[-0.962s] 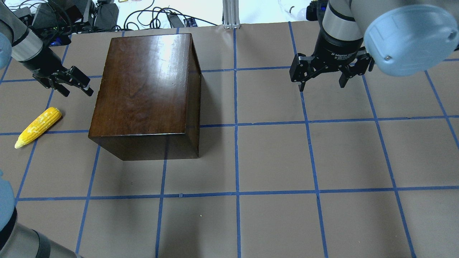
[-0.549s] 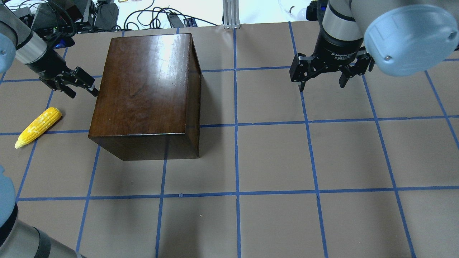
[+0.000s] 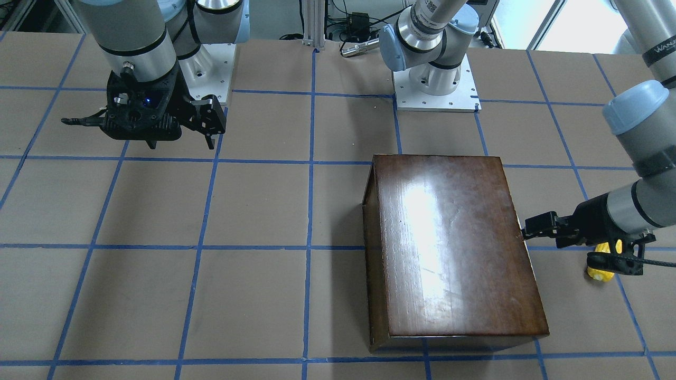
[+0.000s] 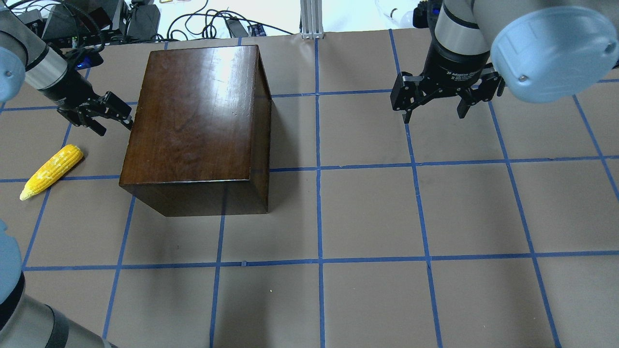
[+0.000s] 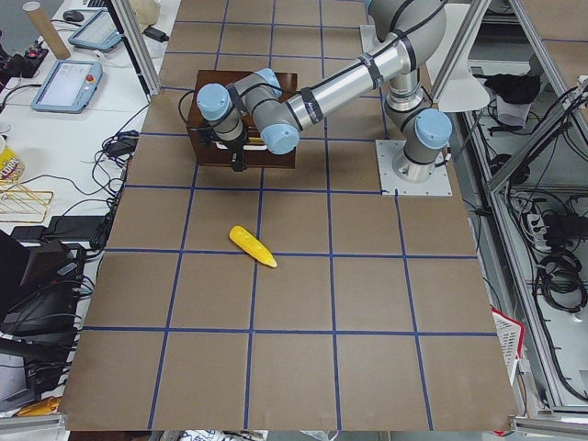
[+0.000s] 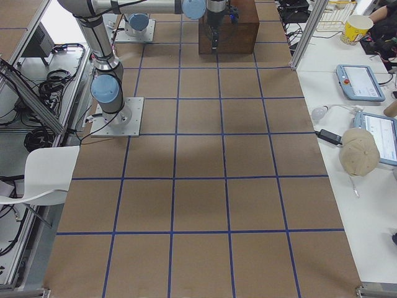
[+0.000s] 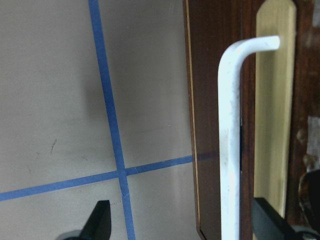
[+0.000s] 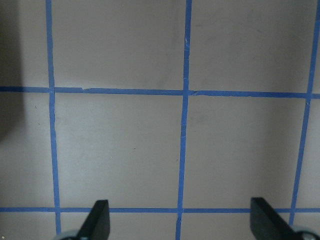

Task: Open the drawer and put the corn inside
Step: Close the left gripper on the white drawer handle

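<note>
Evidently the task has barely begun: the drawer [image 7: 206, 100] sits flush in the dark-brown box [image 4: 193, 111], not yet pulled out, and the corn [image 4: 52, 171] lies untouched on the tabletop [image 4: 367, 212], off the box's end on the robot's left, tip pointing away from it. The left gripper [image 4: 115, 126] is up against that same end of the box with its jaws released. In the left wrist view the drawer's white handle [image 7: 230, 150] stands between the two open fingers, nothing clenched on it. So the grasp, the pull, the corn pick-up and the drop into the drawer all seem left to do. The right gripper [image 4: 434, 116] hangs over bare tabletop well apart from the box, jaws spread and holding nothing.

As for writing, the black collar above the right gripper carries white lettering that reads partly as "2F Adaptive"; the rest is too small. In the front-facing view a grey arm sleeve shows the letters "WAN", cut off at the frame edge
</note>
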